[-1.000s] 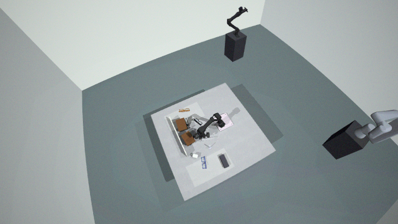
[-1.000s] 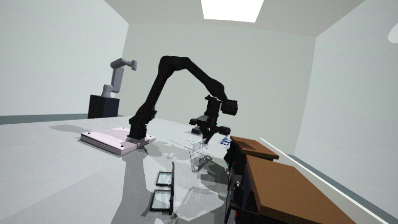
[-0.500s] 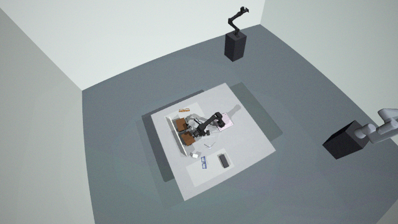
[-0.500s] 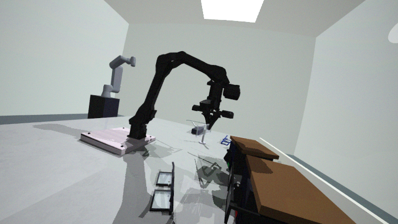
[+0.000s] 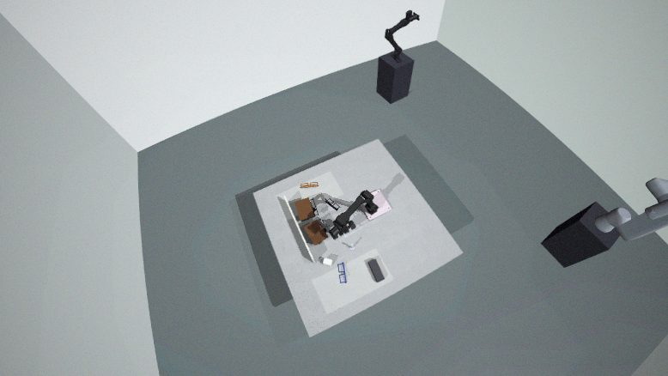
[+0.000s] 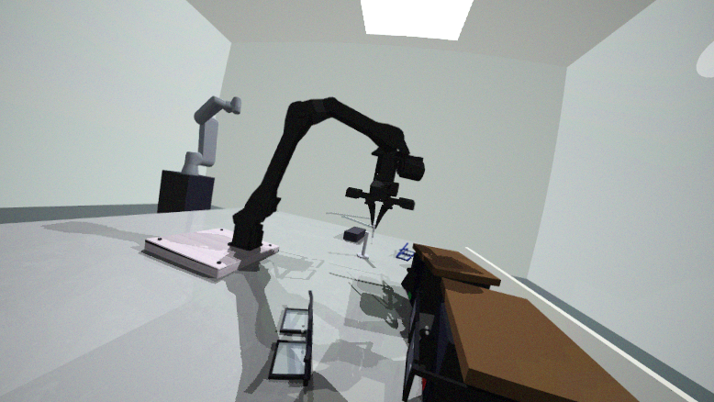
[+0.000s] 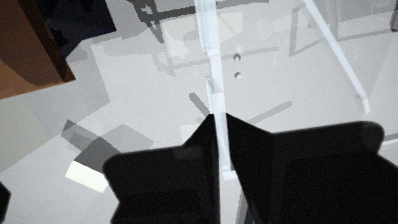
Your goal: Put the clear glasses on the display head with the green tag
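My gripper [image 6: 373,227] [image 7: 217,118] is shut on the clear glasses [image 7: 218,100], holding them by the front frame above the table. Their thin temples reach out to the left in the exterior view; one crosses the upper right in the wrist view. The green-tag head [image 6: 457,267] [image 5: 316,232] has a brown top and stands apart from the glasses, to the right of the gripper in the exterior view. The other head [image 6: 539,339] [image 5: 304,209] is nearer that camera, shows a red spot and has dark glasses at its front. The lenses are hard to make out.
Dark glasses [image 5: 332,203] [image 6: 290,359] lie before the heads. Blue glasses [image 5: 342,273] [image 6: 405,252], a dark case [image 5: 376,270] [image 6: 354,233], orange glasses [image 5: 308,184] and a white block [image 5: 327,261] [image 7: 86,176] stand around. A small stand [image 6: 364,245] is beneath the gripper. A panel runs behind the heads.
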`<state>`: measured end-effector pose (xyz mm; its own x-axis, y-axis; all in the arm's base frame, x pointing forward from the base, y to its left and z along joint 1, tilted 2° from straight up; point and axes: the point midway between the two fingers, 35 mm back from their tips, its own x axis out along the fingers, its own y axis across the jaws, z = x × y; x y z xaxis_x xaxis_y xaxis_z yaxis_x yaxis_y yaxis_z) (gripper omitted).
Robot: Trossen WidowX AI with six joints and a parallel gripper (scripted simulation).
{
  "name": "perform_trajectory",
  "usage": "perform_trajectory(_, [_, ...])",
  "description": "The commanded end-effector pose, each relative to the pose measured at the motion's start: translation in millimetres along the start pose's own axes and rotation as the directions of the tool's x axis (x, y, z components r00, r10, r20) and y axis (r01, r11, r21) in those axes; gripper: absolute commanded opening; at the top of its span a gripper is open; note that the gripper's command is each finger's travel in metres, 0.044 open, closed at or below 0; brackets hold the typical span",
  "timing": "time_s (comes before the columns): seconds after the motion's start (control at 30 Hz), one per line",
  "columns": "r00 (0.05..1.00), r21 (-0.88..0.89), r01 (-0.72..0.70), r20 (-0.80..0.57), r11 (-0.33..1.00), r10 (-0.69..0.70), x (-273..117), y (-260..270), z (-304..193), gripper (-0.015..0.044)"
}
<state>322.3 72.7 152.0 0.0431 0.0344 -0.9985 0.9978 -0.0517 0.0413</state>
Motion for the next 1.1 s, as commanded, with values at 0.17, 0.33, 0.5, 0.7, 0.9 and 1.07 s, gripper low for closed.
perform_trajectory(0.17, [1.000,-0.382,-0.005,-0.002,0.924,0.005,-2,-8,-51,0.0000])
perform_trajectory(0.33, [1.000,-0.574,-0.006,-0.004,0.819,0.005,-2,-17,-79,0.0000])
perform_trajectory(0.5, [1.000,-0.737,-0.008,-0.007,0.675,0.004,-3,-28,-107,0.0000])
perform_trajectory(0.7, [1.000,-0.887,-0.011,-0.011,0.461,0.003,-3,-45,-139,0.0000])
perform_trajectory(0.9, [1.000,-0.915,-0.011,-0.011,0.403,0.003,-2,-50,-147,0.0000])
perform_trajectory(1.07, [1.000,-0.915,-0.012,-0.011,0.403,0.003,11,-49,-148,0.0000])
